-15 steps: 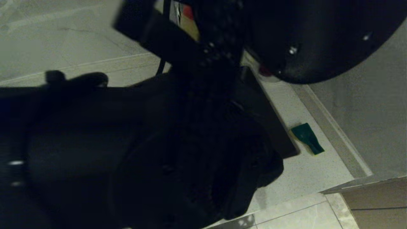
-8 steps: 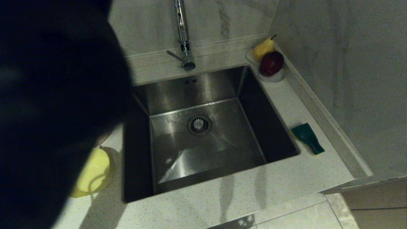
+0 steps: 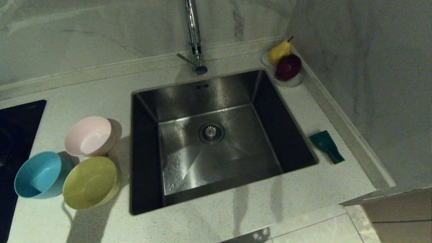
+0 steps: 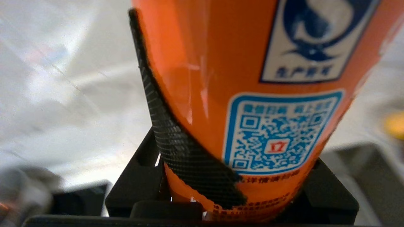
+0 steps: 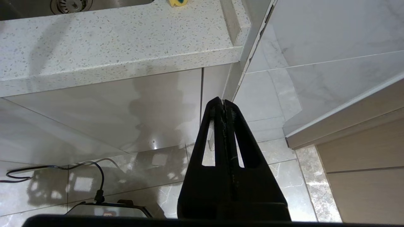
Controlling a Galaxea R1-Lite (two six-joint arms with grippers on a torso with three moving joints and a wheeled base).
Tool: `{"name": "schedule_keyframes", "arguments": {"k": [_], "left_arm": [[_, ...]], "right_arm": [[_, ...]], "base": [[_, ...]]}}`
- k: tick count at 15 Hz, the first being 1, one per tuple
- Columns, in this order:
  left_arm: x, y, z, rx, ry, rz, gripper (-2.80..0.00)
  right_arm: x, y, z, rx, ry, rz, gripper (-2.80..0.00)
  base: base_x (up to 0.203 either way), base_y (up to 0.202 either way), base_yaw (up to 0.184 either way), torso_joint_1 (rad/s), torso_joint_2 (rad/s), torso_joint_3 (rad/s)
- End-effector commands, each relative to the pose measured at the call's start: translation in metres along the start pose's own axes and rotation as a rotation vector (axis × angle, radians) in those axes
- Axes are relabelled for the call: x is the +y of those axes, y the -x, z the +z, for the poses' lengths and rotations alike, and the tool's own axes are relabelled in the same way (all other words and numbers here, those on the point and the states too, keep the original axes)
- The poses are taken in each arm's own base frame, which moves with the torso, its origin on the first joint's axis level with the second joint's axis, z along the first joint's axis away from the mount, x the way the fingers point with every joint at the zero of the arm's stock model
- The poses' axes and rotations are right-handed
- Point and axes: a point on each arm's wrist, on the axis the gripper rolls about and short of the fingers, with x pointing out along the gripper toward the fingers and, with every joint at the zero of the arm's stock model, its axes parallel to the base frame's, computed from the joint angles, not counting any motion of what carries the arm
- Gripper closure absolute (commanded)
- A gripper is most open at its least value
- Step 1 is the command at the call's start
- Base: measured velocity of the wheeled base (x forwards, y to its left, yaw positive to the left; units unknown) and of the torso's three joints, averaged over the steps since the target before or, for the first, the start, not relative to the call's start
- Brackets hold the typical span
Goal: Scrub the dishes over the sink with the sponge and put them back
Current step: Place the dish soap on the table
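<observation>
Bowls, pink (image 3: 89,135), blue (image 3: 37,174), yellow (image 3: 90,182), sit empty beside my sink (image 3: 216,101); left jaws grip an orange bottle (image 4: 240,94), right jaws closed.

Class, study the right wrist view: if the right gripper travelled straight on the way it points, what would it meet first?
Probably the pale cabinet front under the speckled stone countertop. The shut right gripper hangs out past the counter's edge and aims at that panel near its corner, though depth is unclear.
</observation>
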Motion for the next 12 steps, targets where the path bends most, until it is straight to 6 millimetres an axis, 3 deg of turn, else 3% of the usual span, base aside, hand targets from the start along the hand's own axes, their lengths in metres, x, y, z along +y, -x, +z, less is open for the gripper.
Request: {"name": "schedule_keyframes", "arguments": {"k": [1,6,12], "left_arm": [[0.046,-0.014,0.002,-0.045,-0.066,0.034,0.00],[0.100,-0.032,-0.017,-0.090,-0.052,0.007,0.00],[0.146,-0.051,-0.049,-0.015,0.316,0.097,0.00]], "right_arm": [[0.000,0.000,0.000,-0.001,0.000,0.001,0.00],[0.000,0.000,0.000,0.000,0.000,0.000,0.00],[0.000,0.000,0.000,0.000,0.000,0.001,0.00]], "base": [[0.000,0.000,0.000,0.000,0.00,0.000],[0.000,0.000,0.000,0.000,0.00,0.000],[0.000,0.000,0.000,0.000,0.00,0.000]]}}
